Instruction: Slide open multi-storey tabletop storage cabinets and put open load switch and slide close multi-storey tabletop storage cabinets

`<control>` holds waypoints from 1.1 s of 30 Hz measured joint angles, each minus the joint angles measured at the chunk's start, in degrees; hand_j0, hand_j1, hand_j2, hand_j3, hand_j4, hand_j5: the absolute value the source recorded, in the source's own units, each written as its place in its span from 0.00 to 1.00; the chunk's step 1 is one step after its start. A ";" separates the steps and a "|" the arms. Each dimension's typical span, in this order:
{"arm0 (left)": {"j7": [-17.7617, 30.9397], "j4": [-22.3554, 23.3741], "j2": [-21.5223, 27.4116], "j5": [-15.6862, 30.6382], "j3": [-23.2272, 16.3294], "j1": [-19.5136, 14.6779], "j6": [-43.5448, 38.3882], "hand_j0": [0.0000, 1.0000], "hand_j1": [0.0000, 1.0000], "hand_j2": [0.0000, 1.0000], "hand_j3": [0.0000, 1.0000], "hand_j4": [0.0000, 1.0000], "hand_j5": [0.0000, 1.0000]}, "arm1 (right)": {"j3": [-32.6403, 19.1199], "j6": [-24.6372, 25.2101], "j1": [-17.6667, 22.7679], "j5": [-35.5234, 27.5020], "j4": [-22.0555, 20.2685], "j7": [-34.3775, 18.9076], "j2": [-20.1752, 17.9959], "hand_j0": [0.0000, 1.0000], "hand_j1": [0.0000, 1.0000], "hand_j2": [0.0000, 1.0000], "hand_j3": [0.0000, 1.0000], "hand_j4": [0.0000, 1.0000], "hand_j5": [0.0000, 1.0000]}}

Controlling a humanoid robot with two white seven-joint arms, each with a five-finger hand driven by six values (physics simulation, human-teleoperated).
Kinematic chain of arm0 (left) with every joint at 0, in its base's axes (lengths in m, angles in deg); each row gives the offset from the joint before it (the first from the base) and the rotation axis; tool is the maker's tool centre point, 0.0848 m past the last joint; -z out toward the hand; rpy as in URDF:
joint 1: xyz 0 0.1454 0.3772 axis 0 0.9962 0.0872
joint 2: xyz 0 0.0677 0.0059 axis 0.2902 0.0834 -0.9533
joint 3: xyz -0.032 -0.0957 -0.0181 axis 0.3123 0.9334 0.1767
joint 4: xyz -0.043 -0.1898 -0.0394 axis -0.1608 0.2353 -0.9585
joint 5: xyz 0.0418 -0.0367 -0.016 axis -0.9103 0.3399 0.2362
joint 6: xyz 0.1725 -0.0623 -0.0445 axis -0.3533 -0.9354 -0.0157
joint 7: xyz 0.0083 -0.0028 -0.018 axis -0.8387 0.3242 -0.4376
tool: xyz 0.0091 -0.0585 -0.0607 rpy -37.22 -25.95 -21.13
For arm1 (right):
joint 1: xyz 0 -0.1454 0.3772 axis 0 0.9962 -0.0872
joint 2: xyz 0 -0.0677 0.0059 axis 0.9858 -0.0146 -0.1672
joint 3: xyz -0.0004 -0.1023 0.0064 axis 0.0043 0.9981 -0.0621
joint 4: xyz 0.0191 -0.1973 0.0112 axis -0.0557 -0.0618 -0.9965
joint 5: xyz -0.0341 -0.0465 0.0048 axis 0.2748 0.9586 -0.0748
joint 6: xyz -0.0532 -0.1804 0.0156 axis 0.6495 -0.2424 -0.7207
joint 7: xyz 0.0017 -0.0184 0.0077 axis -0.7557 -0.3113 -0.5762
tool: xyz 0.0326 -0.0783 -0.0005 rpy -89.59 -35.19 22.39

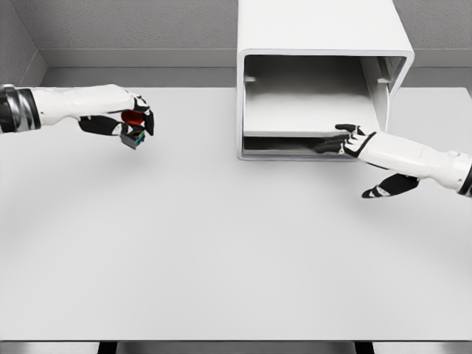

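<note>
The table (221, 243) spread wide and pale below the cabinet (321, 77), which stood at its far edge, right of centre, its front open on 2 levels with a shelf between them. My right hand (346, 140) reached to the cabinet's lower front edge, fingers extended and holding nothing, tips at the bottom slot. My left hand (129, 122) hung well left of the cabinet, above the table, fingers curled around the switch (133, 136), a small block under a red knob.

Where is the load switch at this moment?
In the head view the load switch is at the upper left, held above the table in the left robot hand, well left of the cabinet.
</note>
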 measured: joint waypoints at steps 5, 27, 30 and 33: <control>0.01 -2.75 -0.13 0.16 0.03 -0.70 0.01 0.43 0.43 0.43 0.43 0.43 0.43 | -0.54 0.00 0.70 -2.38 -1.59 0.02 -2.40 1.00 1.00 1.00 1.00 1.00 1.00; -0.31 -12.20 0.08 0.27 1.17 -3.78 0.01 0.43 0.43 0.43 0.43 0.43 0.43 | 0.63 0.02 -4.13 -10.74 -5.80 0.32 -7.96 1.00 1.00 1.00 1.00 1.00 1.00; -0.38 -13.21 0.10 0.37 1.67 -3.78 0.01 0.43 0.43 0.43 0.43 0.43 0.43 | 1.23 0.00 -4.13 -9.28 -5.93 -0.14 -4.98 1.00 1.00 1.00 1.00 1.00 1.00; -0.41 -14.28 0.14 0.45 2.09 -3.87 0.00 0.43 0.43 0.43 0.43 0.43 0.43 | 1.32 0.01 -5.80 -6.21 -5.70 -0.37 -1.33 1.00 1.00 1.00 1.00 1.00 1.00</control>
